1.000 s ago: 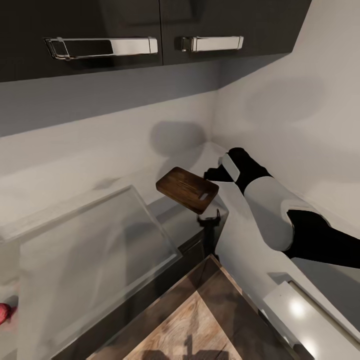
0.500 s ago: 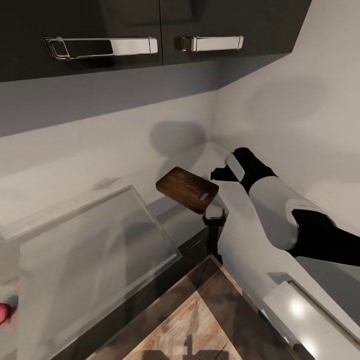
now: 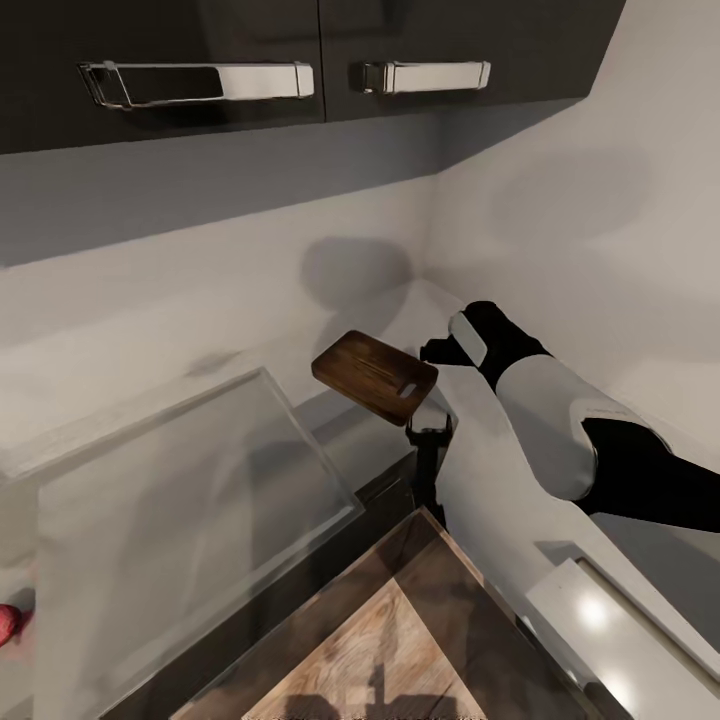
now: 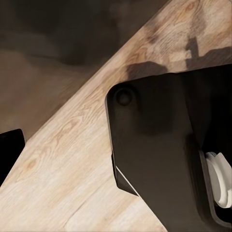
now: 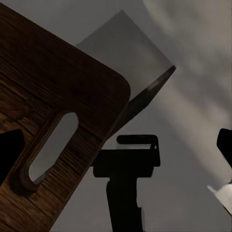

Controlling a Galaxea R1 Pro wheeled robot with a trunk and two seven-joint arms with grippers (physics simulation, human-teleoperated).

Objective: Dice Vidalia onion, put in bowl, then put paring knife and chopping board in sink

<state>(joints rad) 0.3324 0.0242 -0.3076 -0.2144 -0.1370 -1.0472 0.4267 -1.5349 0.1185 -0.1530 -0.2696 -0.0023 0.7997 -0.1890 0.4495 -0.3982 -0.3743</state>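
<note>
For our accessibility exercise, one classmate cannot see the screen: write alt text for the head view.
A dark brown chopping board lies on the corner of a glossy grey countertop, with the robot's right claw at its slotted end. Dark wall cabinets with chrome handles run overhead, and wooden flooring shows below.

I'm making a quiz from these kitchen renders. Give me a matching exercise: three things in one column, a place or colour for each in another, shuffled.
Things:
1. chopping board
2. Vidalia onion
3. cabinet handles

Descriptions:
A. shiny metal, at the top of the head view
B. dark brown, with a slot-shaped hole
C. pinkish-red, at the head view's lower left edge

Pairs: 1-B, 2-C, 3-A
</note>
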